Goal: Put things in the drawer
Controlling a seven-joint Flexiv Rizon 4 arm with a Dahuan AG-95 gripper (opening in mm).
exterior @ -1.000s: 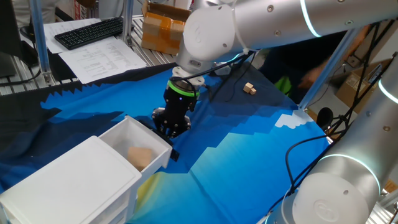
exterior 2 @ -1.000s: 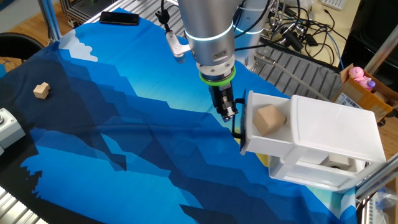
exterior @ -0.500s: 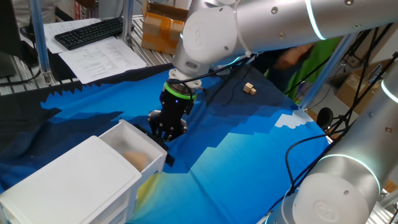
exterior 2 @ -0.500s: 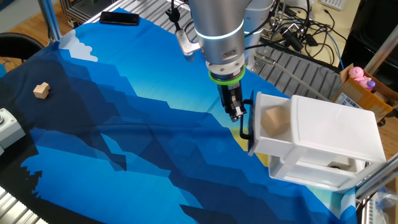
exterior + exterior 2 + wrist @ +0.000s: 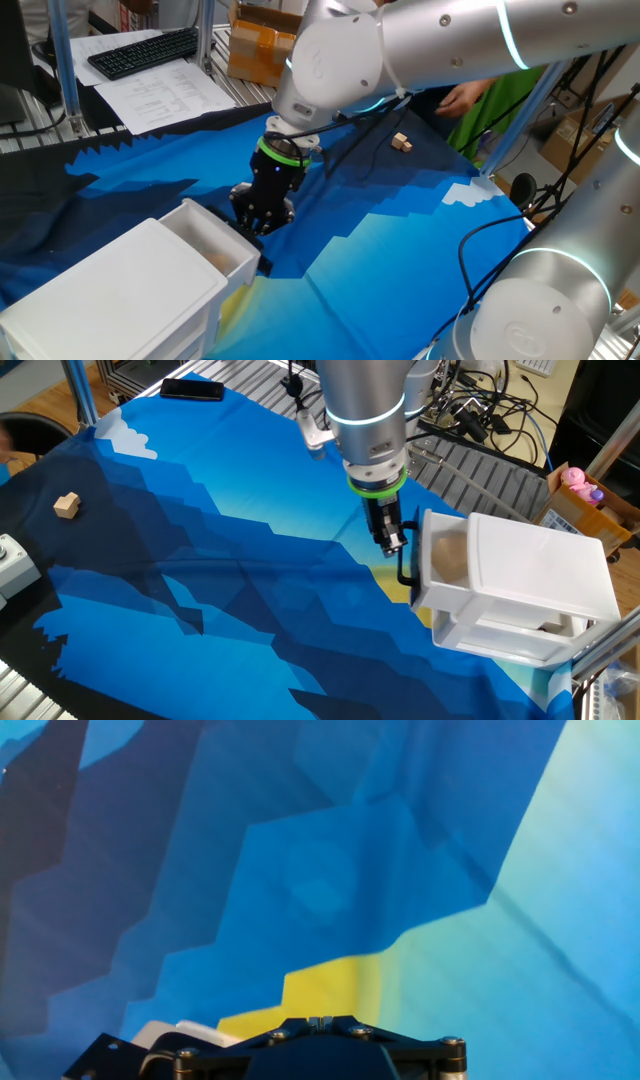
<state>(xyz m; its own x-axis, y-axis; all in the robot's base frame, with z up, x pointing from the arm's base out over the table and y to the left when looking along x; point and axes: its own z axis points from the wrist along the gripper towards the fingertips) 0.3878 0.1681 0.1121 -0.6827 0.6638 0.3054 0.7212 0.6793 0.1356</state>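
The white drawer stands a little way out of the white cabinet. A tan wooden block lies inside it, mostly hidden in one fixed view. My gripper is shut and empty, its fingers pointing down against the drawer's front by the black tab. In the hand view the fingertips are closed together above the blue cloth, with a white corner of the drawer at the lower left. Another tan block lies far off on the cloth.
A person's hand and green sleeve are at the table's far side. A black phone lies at the cloth's edge. A keyboard, papers and a cardboard box sit behind. Cables lie beyond the cabinet.
My gripper has moved toward the cabinet, staying shut, and the drawer has slid further in, so less of the block inside shows.
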